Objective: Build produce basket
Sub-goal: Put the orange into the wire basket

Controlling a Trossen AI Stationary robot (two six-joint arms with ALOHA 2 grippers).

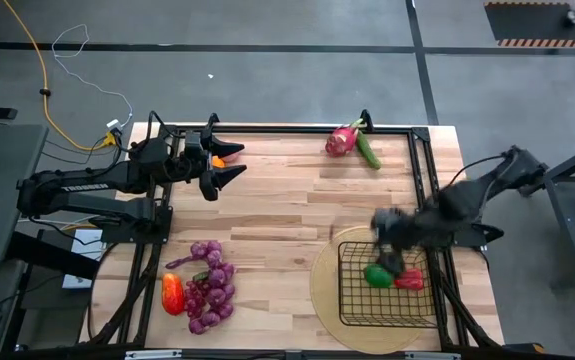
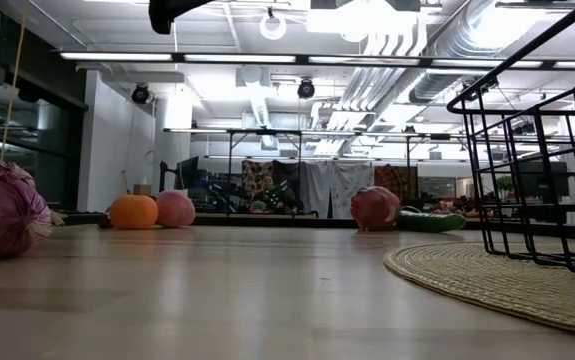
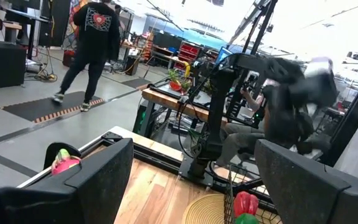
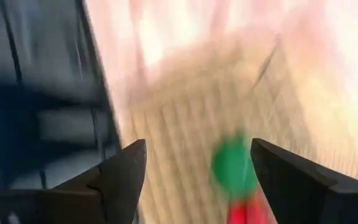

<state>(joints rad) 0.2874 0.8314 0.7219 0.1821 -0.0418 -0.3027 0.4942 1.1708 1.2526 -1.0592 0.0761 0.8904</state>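
two peppers (image 1: 392, 276) in basket (image 1: 387, 310)

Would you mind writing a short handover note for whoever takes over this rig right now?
Right gripper: open, empty, over the basket.
Left gripper: open, empty, waiting at the table's far left.
Done: green pepper and red pepper lie in the basket.
Left: orange by the left gripper; dragon fruit and cucumber at the far edge; purple onions and another red-orange pepper near left.
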